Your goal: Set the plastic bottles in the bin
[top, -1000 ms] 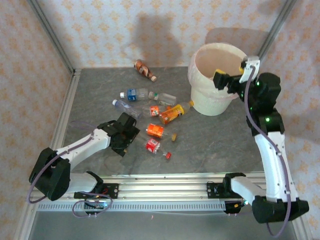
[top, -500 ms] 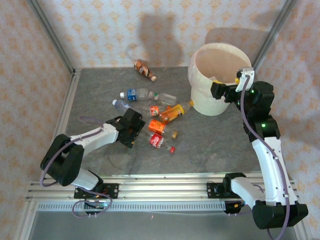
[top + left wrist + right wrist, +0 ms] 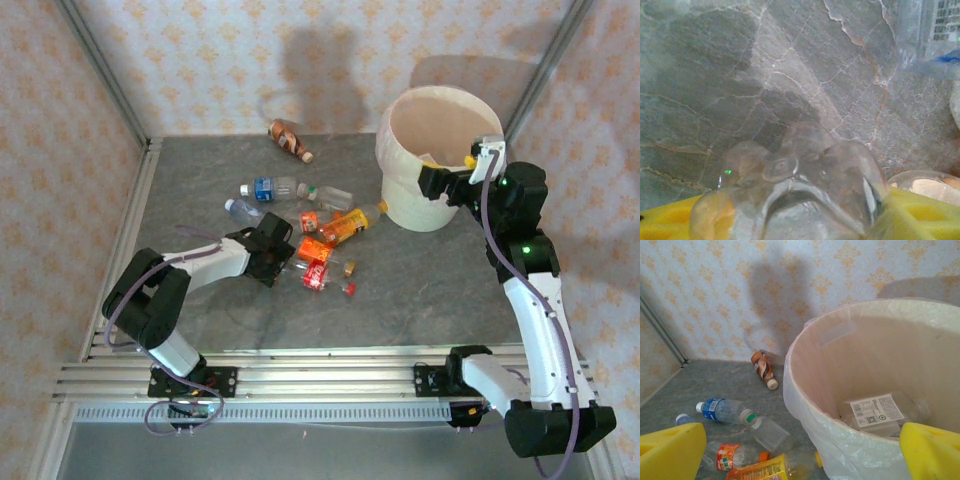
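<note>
The left gripper (image 3: 280,255) straddles a clear bottle (image 3: 810,175) lying on the table (image 3: 430,280), whether clamped cannot be told, so it should close squarely before lifting toward the bin (image 3: 420,205), where the right gripper (image 3: 432,182) hangs spread and empty at the rim.

The grey, veined stone table (image 3: 430,290) carries a large cream bin (image 3: 400,195) standing upright at the far right. A brown bottle (image 3: 288,139) lies alone by the far edge. Left of the bin, near the middle, a loose cluster of bottles lies on its side: a blue-labelled bottle (image 3: 268,187), a green-capped clear bottle (image 3: 328,195), a blue-capped clear bottle (image 3: 243,211), an orange bottle (image 3: 345,225) nearest the bin, and an orange-labelled and a red-labelled bottle (image 3: 312,250) on the near side. The near right of the table is bare.
</note>
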Controlling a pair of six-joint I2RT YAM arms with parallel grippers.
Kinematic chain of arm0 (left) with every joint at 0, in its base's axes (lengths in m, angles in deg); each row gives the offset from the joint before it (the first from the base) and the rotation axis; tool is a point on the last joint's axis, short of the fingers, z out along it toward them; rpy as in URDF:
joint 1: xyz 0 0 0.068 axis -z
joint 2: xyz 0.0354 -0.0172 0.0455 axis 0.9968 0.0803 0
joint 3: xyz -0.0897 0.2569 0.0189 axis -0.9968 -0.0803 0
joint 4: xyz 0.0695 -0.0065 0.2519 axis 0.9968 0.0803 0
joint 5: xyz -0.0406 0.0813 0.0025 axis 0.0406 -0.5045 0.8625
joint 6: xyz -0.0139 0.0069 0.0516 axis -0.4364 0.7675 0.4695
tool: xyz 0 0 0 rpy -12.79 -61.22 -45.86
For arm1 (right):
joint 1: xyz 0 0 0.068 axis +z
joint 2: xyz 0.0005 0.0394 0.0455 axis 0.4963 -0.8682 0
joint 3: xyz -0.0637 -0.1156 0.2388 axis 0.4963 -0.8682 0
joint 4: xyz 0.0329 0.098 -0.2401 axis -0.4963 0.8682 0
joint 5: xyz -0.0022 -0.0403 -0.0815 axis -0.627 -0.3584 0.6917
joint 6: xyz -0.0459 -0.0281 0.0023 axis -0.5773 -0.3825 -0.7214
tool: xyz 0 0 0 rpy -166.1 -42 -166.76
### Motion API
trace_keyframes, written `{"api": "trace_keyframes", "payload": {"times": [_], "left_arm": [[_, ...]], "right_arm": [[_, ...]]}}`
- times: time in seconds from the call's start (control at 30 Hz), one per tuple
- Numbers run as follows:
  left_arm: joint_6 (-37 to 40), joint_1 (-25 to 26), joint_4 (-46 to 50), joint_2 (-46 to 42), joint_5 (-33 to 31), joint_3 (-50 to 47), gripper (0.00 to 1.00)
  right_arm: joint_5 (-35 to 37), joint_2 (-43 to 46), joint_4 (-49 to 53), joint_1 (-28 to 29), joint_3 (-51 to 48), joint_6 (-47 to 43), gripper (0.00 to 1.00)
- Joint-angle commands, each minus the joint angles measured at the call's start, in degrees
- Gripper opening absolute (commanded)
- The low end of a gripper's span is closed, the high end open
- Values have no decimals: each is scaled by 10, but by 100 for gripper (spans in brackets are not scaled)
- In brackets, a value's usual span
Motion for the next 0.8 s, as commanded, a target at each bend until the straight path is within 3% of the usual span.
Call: {"api": "trace_keyframes", "payload": {"times": [0.0,0.2,0.47,0.63,0.77], "left_arm": [[29,1,6,5,-12,11,63],[111,-3,67,-4,-24,48,48],[213,-18,97,-29,4,63,41],[282,-21,122,-53,-1,109,38],[346,-17,114,-84,-17,153,35]], "right_arm": [[-17,4,-16,2,6,10,99],[-33,-1,-32,2,4,25,99],[-32,-18,-48,2,4,42,99],[-41,5,-120,2,-26,54,99],[-58,9,-113,3,-22,42,99]]}}
